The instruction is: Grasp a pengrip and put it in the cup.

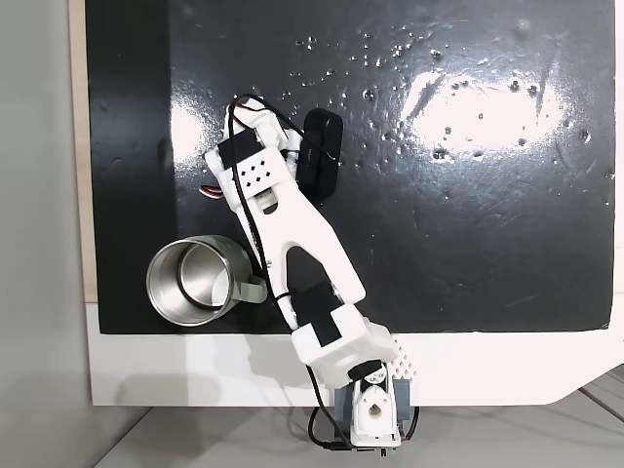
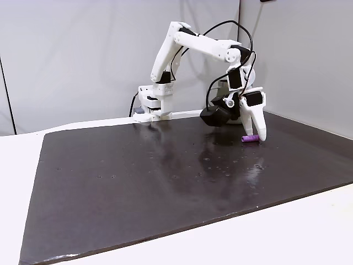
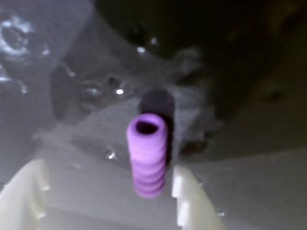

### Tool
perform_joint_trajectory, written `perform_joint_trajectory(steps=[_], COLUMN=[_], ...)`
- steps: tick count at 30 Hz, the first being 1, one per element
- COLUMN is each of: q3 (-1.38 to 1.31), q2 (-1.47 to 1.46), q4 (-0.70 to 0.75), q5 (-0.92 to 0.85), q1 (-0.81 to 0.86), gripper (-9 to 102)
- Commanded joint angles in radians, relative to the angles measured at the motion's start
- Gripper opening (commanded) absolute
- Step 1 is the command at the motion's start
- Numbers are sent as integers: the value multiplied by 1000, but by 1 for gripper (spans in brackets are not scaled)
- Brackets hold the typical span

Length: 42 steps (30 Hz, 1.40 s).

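The pengrip [image 3: 147,155], a small purple ribbed tube, lies on the black mat between my white fingers in the wrist view, close to the right finger [image 3: 188,196] and well apart from the left one. My gripper [image 3: 108,168] is open around it. In a fixed view from the side, the pengrip [image 2: 250,138] rests on the mat at the tip of the lowered gripper [image 2: 256,136]. From above, the cup [image 1: 192,282] stands upright near the mat's front left corner with its handle pointing right, beside my arm [image 1: 292,229], and my arm hides the pengrip.
The glossy black mat [image 1: 468,195] stretches wide to the right of the arm. A white table border [image 1: 195,370] runs along the front, where the arm's base [image 1: 366,409] is mounted. The black wrist camera [image 1: 320,151] sticks out beside the gripper.
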Motion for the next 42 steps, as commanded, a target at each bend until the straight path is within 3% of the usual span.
perform_joint_trajectory(steps=[1, 9, 17, 25, 42], q3=[-11, -9, -15, 6, -101], q2=[2, -29, -34, -11, 443], q4=[-21, -9, -12, 11, 425], q5=[11, 8, 38, 55, -233], q1=[20, 55, 64, 86, 282], gripper=[28, 21, 1, 0, 0])
